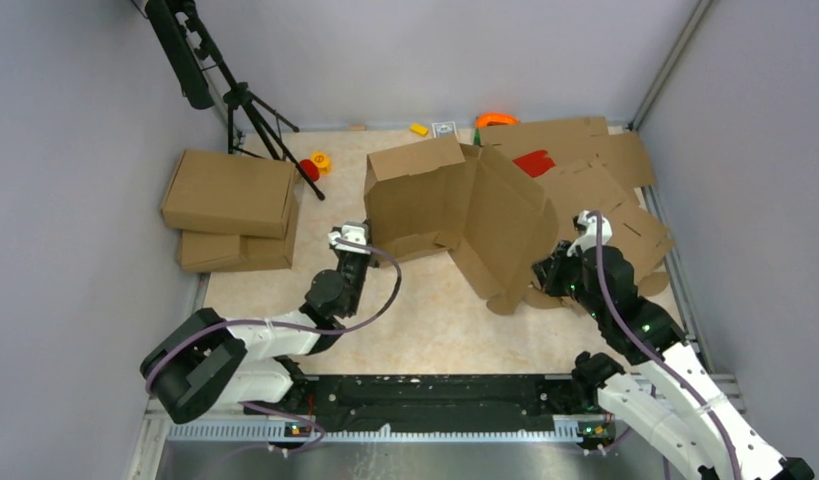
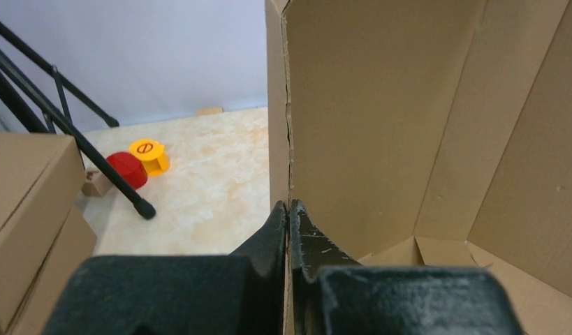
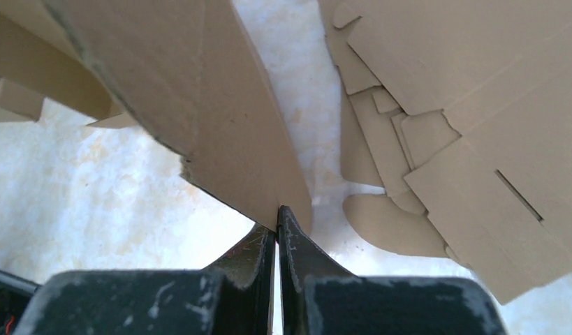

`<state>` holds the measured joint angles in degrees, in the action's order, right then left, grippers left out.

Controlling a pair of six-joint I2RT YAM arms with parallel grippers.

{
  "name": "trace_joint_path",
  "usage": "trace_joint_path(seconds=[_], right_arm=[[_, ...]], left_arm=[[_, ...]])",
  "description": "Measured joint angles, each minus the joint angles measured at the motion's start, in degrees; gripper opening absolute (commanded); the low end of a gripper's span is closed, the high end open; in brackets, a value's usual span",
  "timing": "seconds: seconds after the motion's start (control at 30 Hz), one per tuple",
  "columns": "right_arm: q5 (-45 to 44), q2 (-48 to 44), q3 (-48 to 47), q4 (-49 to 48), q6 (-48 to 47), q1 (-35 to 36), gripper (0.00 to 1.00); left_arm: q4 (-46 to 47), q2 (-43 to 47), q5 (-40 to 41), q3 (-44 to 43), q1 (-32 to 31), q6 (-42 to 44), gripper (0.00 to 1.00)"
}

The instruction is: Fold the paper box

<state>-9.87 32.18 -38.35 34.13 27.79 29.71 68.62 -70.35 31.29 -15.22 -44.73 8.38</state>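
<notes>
Partly erected paper box [image 1: 455, 205] standing at the middle of the table [image 1: 425, 320], between the two arms. The left gripper [image 2: 288, 206] is clenched on the upright left edge of the box's left wall, its fingers pressed together with the cardboard sandwiched between them; the box's inner panels fill the right of that wrist view. The right gripper [image 3: 278, 211] is likewise clamped, pinching the lower tip of a slanted panel on the box's right side. At far right lie flat cut cardboard sheets [image 1: 610, 165], heaped and overlapping, near the held panel. At far left, two folded boxes [image 1: 230, 200] are stacked beside a black tripod [image 1: 247, 105], with a red round piece [image 2: 126, 169] and a yellow one [image 2: 149, 155] touching each other at a tripod foot.
</notes>
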Motion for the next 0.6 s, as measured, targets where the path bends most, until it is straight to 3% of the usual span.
trace_joint_path(seconds=[0.13, 0.4, 0.6], right_arm=[[4.70, -2.49, 0.96, -1.75, -2.29, 0.00, 0.01], [7.32, -3.78, 0.98, -1.31, -4.11, 0.00, 0.32], [4.55, -1.38, 0.98, -1.62, -4.90, 0.00, 0.74]], left_arm=[[-2.75, -0.79, 2.54, -0.42, 0.04, -4.24, 0.00], [-7.34, -0.92, 4.09, -1.40, 0.11, -11.39, 0.00], [-6.34, -1.18, 3.52, -0.76, 0.11, -10.71, 0.00]])
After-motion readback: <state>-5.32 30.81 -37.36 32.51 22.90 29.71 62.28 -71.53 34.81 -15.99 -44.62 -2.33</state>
